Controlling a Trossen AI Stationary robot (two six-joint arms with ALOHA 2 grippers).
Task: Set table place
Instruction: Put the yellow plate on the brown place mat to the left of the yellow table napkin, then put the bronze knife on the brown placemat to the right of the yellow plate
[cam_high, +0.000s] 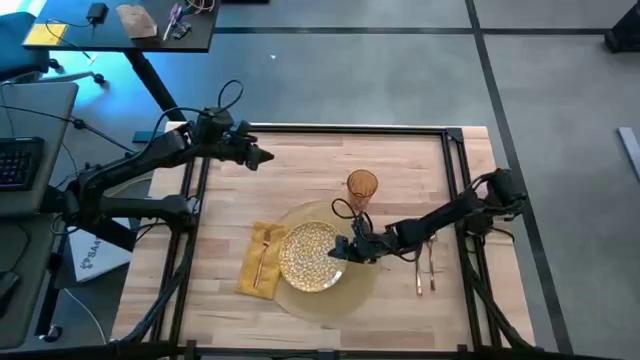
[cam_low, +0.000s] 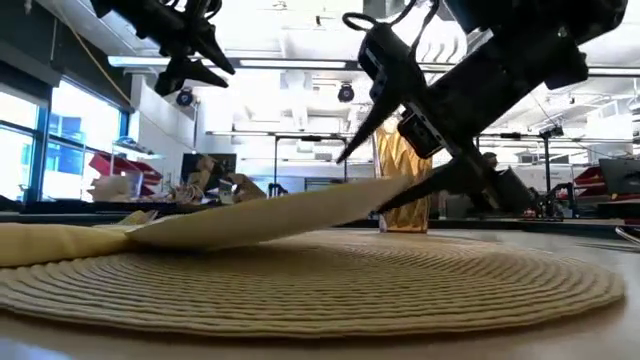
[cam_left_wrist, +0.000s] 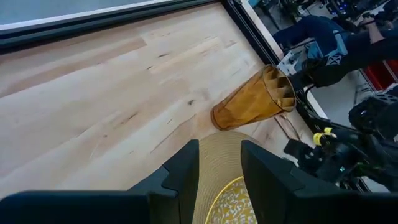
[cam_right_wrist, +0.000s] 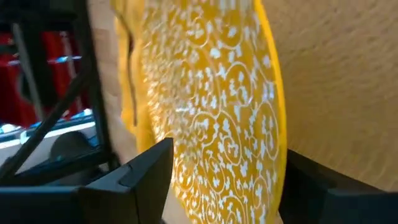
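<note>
Right gripper (cam_high: 343, 250) clamps the right rim of the gold speckled plate (cam_high: 308, 256), tilted over the round tan woven placemat (cam_high: 355, 290) near the desk's front edge. Left gripper (cam_high: 262, 157) hangs open, well apart at the back-left.

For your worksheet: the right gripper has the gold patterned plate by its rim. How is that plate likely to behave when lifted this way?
The plate probably stays stiff: in the low view it tilts up off the placemat without sagging. Held at one edge by the right gripper, it may droop or slip. It looks glazed, so likely breakable.
</note>
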